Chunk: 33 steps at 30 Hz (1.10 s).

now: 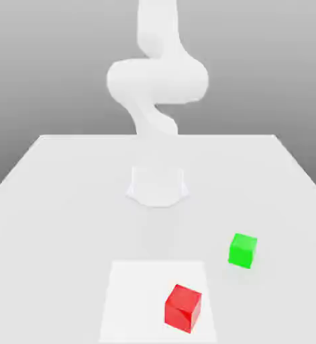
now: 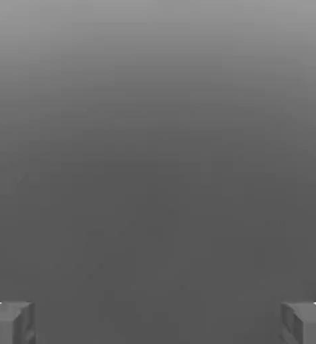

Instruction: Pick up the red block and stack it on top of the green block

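The red block (image 1: 183,308) rests on the table near the front edge in the exterior view, on a brighter white square patch (image 1: 133,295). The green block (image 1: 242,250) stands on the table a little farther back and toward the exterior view's right, apart from the red one. In the hand view my gripper (image 2: 158,324) is open: its two grey fingertips (image 2: 13,324) stand far apart with nothing between them, and only a plain grey background lies beyond them. The white arm (image 1: 158,74) rises from its base and leaves the exterior view at the top.
The white table (image 1: 53,201) spreads wide around both blocks. The arm's round base (image 1: 158,185) stands at the table's middle, behind the blocks.
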Tool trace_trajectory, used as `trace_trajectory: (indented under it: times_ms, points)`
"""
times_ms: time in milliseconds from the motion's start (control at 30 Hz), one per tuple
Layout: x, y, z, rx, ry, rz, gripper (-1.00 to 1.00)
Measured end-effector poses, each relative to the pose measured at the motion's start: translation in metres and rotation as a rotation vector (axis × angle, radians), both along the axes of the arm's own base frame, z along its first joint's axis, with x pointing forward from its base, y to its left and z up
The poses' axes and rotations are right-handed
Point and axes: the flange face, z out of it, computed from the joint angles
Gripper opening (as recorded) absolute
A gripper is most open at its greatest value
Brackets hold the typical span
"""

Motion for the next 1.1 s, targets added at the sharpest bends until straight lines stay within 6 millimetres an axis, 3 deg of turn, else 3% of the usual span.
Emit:
trace_trajectory:
  times_ms: [200,400,567,767,933,967,1100]
  points:
    - [0.065,0.01,-0.113,0.021,0.183,-0.111,0.0]
    - [0.098,0.016,-0.233,0.056,0.357,-0.21,0.0]
    - [0.1,0.022,-0.332,0.098,0.502,-0.287,0.0]
    - [0.076,0.036,-0.442,0.166,0.675,-0.374,0.0]
    - [0.071,0.038,-0.506,0.181,0.704,-0.391,0.0]
    - [0.071,0.038,-0.518,0.181,0.705,-0.391,-1.0]
    - [0.071,0.038,-0.518,0.181,0.704,-0.391,-1.0]
